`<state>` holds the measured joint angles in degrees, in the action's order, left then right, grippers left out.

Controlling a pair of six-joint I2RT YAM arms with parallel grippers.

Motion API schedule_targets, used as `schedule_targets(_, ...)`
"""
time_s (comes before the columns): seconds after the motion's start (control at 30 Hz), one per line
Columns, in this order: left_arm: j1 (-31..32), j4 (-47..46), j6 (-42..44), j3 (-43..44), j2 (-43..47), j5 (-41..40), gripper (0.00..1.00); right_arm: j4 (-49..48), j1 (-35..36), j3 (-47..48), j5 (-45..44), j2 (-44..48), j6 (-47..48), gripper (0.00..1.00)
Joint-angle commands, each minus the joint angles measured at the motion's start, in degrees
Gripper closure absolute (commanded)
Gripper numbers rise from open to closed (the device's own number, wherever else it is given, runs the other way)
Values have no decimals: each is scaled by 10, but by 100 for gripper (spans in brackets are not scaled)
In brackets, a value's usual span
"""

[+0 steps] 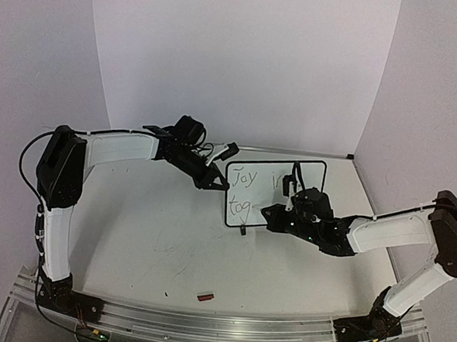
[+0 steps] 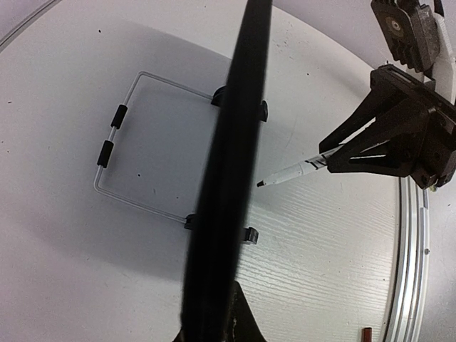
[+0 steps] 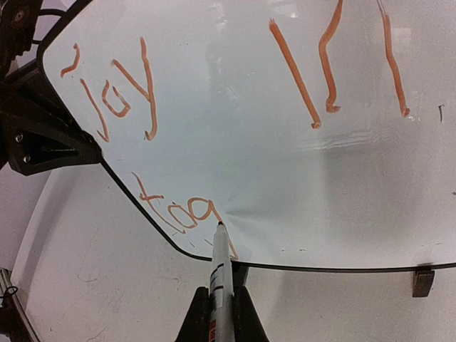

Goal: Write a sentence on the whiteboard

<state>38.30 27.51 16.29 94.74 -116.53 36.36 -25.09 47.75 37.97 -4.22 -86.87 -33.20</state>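
White tabletop point(image 1: 147, 236), whiteboard point(image 1: 269, 198) edge in left fingers point(image 1: 210, 179), marker point(image 3: 221, 278) touching

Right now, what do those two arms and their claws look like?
The left arm and right arm have smooth white links with chunky black joints and black bases. The left gripper and right gripper are black, each with two angular, open-framed fingers. Thin black cables loop beside the left arm.

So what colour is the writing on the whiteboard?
The sentence on the whiteboard is orange-red; the right wrist view shows it best.
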Motion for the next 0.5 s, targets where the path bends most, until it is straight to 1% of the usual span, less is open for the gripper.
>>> schedule_targets(0.0,-2,24,13,-10,13,-25,100,-1,-2,30,-22,-14,8,100)
schedule_targets(0.47,-2,24,14,-10,13,-25,100,7,-1,37,-54,-32,-4,100)
